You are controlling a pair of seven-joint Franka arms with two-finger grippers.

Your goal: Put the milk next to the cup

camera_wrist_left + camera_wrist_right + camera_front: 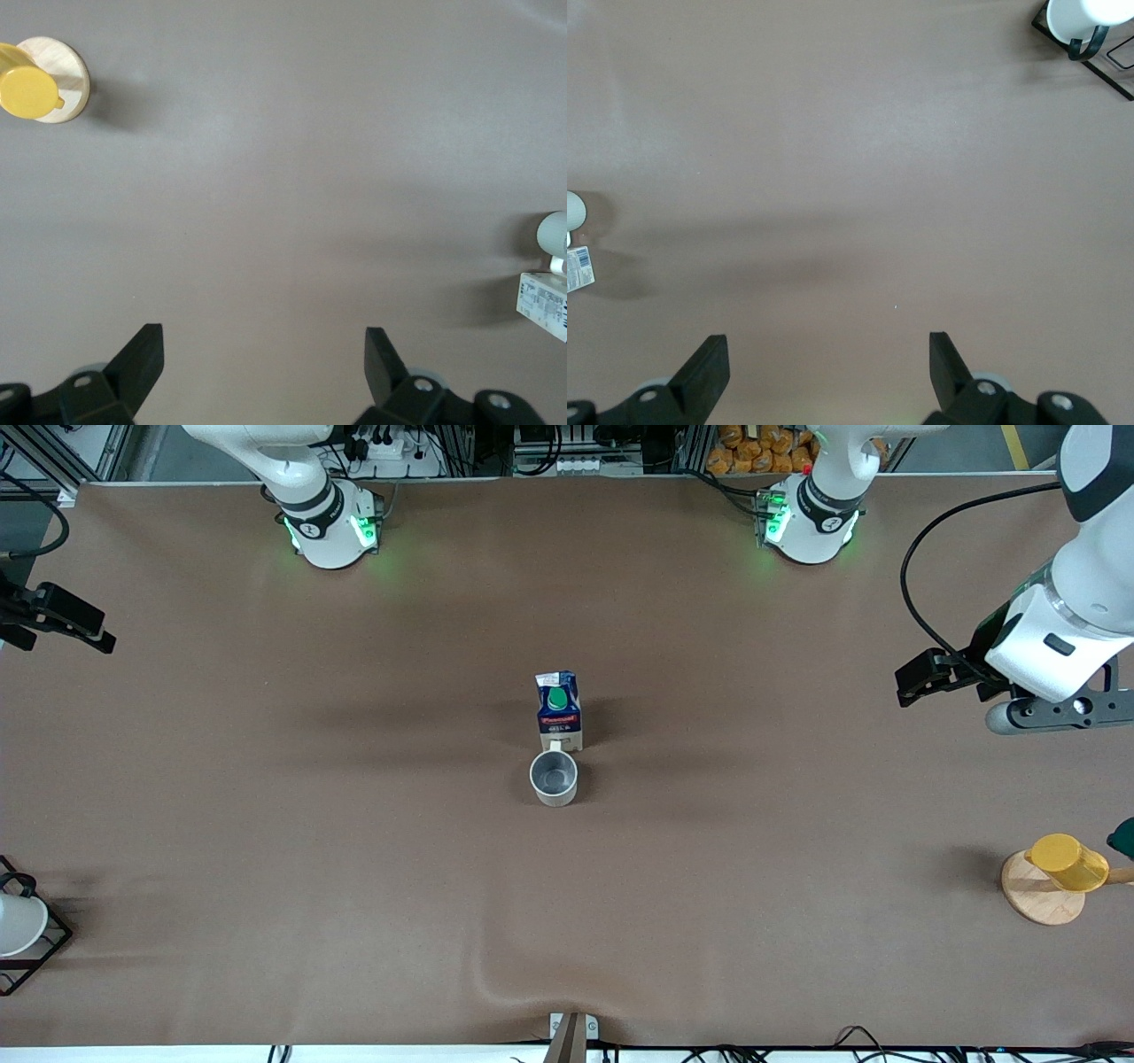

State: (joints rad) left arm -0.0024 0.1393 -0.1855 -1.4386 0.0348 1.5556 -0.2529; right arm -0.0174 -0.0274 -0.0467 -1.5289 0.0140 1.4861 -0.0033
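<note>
The right gripper [824,376] hangs over bare brown table at the right arm's end, fingers spread wide, holding nothing. At mid-table the dark blue gable-top milk carton [559,710] stands upright, just beside the off-white ceramic mug [554,777], which sits nearer the front camera. The left gripper [264,372] hangs wide open and empty over the left arm's end.

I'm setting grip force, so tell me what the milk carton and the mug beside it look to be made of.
The milk carton: likely coated paperboard, going by its folded gable top and printed blue, red and pale panels; the round green cap looks plastic. The mug: probably glazed ceramic, off-white outside with a thick rim and a grey inside, though enamelled metal cannot be ruled out. It stands just nearer the front camera than the carton.
</note>
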